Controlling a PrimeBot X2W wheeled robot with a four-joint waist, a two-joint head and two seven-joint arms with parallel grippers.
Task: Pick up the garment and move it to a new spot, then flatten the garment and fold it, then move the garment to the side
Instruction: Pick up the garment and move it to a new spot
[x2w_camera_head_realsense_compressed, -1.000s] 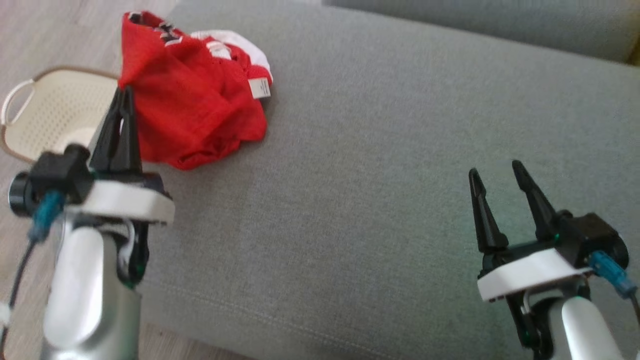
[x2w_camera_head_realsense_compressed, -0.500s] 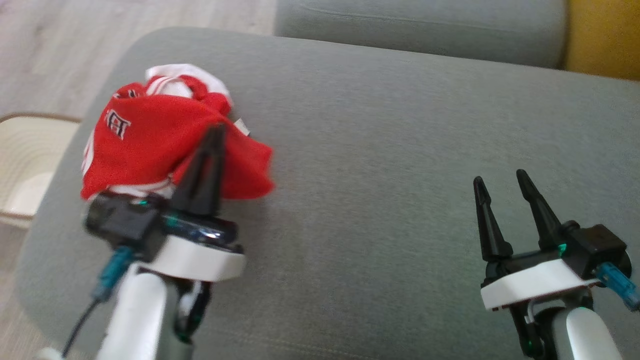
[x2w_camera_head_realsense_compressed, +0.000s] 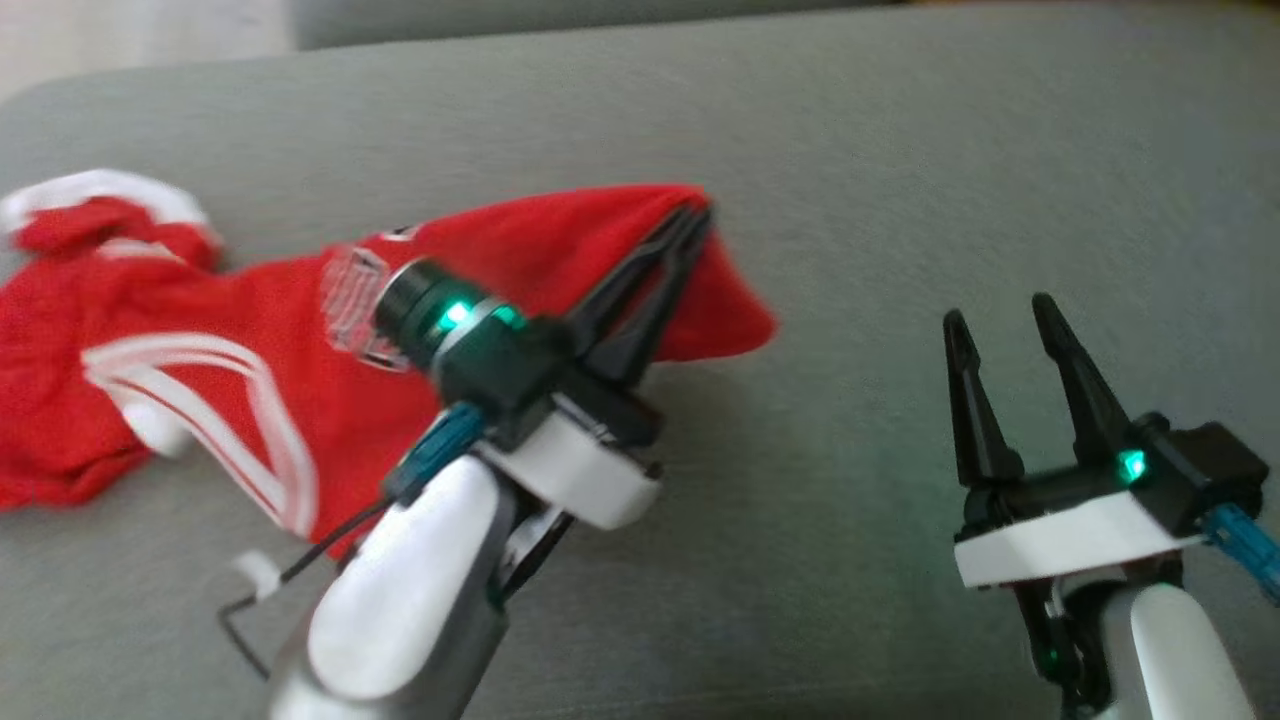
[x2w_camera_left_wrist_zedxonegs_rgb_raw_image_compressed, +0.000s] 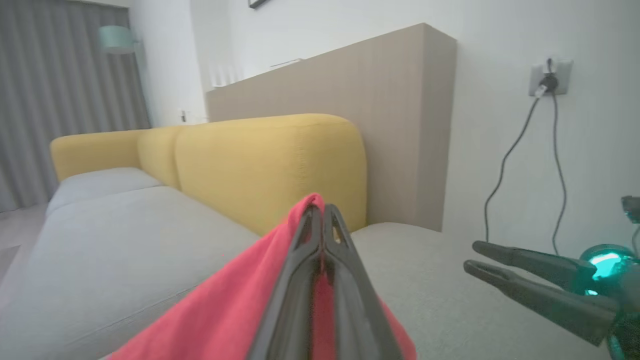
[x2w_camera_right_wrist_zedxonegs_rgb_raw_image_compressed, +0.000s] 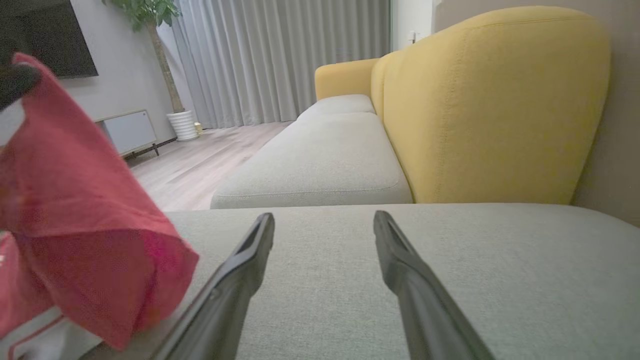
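Observation:
The garment (x2w_camera_head_realsense_compressed: 200, 340) is red mesh with white stripes and trim, stretched across the left half of the grey sofa seat (x2w_camera_head_realsense_compressed: 900, 180). My left gripper (x2w_camera_head_realsense_compressed: 695, 218) is shut on its raised right edge, which stands off the cushion. In the left wrist view the red cloth (x2w_camera_left_wrist_zedxonegs_rgb_raw_image_compressed: 240, 305) drapes around the closed fingers (x2w_camera_left_wrist_zedxonegs_rgb_raw_image_compressed: 320, 270). My right gripper (x2w_camera_head_realsense_compressed: 995, 318) stands open at the lower right, apart from the garment, with nothing between its fingers. The right wrist view shows the hanging red cloth (x2w_camera_right_wrist_zedxonegs_rgb_raw_image_compressed: 80, 215) to the left of my open right gripper (x2w_camera_right_wrist_zedxonegs_rgb_raw_image_compressed: 324, 216).
The grey seat extends wide to the right and far side. A yellow backrest (x2w_camera_right_wrist_zedxonegs_rgb_raw_image_compressed: 490, 100) rises behind it. A second grey cushion (x2w_camera_right_wrist_zedxonegs_rgb_raw_image_compressed: 325, 160) continues beyond. Cables hang from a wall socket (x2w_camera_left_wrist_zedxonegs_rgb_raw_image_compressed: 547, 80). Wooden floor (x2w_camera_right_wrist_zedxonegs_rgb_raw_image_compressed: 200, 160) lies off the sofa.
My left gripper has carried the garment rightward toward the seat's middle, and the cloth has stretched out behind it. The head camera has shifted, so the basket has left view. The right gripper has stayed open.

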